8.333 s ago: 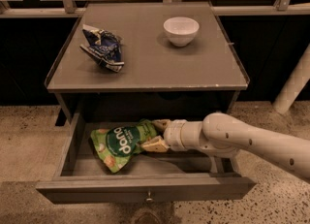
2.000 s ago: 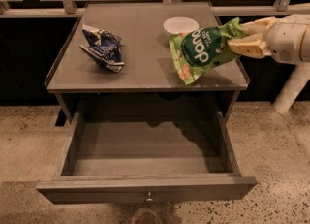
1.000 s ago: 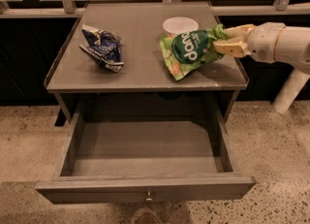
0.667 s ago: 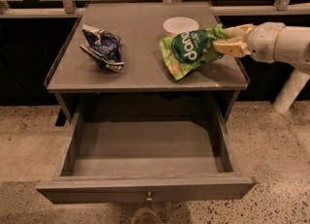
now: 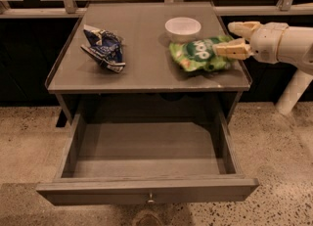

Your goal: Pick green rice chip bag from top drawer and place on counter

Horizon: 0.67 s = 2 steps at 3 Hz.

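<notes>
Camera view: arm cut off at the right edge, only wrist and gripper [image 5: 223, 37] show. Rear of the top drawer [image 5: 146, 190] sits in shadow under the counter [image 5: 146, 66]. Lettering on the green rice chip bag [image 5: 199, 55] is hard to read.

Bag lies flat on the counter's right front part, just in front of the white bowl [image 5: 183, 27]. Gripper is at the bag's right end, fingers spread wide and holding nothing; the lower finger [image 5: 232, 50] hovers above the bag's edge, the upper one is off it.

Bag is glossy and crinkled, light green with a darker round patch. Blue and white snack bag [image 5: 104, 49], crumpled, lies on the counter's left. Drawer is pulled out, grey wood, small metal knob [image 5: 150, 200]. Floor [image 5: 29, 142] is speckled.
</notes>
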Available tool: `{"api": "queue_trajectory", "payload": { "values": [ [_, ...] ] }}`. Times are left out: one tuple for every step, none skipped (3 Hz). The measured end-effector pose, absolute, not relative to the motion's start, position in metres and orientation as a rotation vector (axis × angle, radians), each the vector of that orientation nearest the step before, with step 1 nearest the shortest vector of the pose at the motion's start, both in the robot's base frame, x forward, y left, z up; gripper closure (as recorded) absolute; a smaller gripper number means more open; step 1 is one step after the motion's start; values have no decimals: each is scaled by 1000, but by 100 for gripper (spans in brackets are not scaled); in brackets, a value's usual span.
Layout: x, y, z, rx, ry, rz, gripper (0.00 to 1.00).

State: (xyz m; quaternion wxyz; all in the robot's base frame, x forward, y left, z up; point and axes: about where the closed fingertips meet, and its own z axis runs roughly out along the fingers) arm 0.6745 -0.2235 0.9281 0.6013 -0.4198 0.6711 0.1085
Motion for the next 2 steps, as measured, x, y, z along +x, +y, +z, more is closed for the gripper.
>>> {"api": "queue_trajectory", "payload": {
  "values": [
    [675, -223, 928, -973, 1555, 251, 0],
    [675, -223, 928, -973, 1555, 251, 0]
  ]
}}
